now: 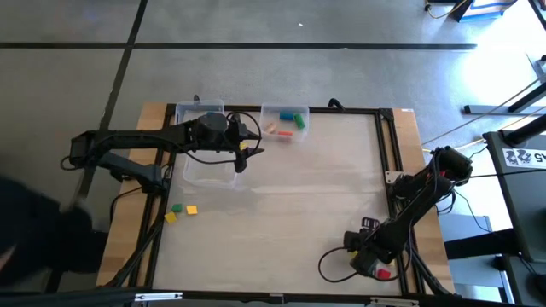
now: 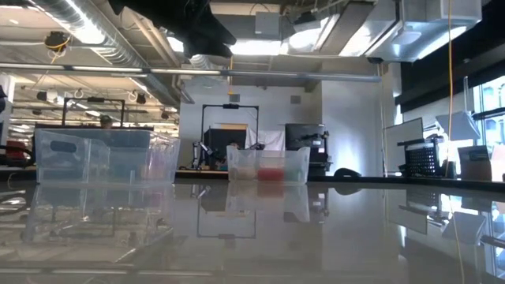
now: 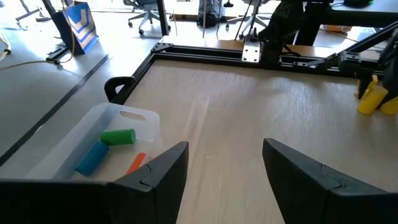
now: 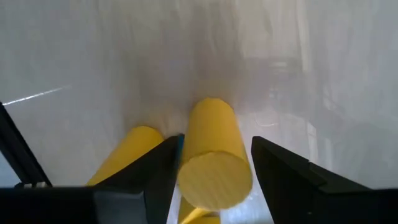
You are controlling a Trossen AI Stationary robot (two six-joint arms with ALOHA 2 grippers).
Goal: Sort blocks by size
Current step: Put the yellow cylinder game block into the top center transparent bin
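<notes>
Right pincer [image 4: 211, 168] is open around a yellow cylinder [image 4: 214, 158]; left pincer [image 3: 224, 168] hangs released.

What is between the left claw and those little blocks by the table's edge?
Nothing visible. The left claw, open, hangs over a clear bin; bare table separates it from the blocks.

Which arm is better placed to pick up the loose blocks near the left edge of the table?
Left, probably. The left gripper hovers open and empty over the clear bin, on the same side as the loose blocks. The right gripper is at the opposite near corner, around a yellow cylinder.
</notes>
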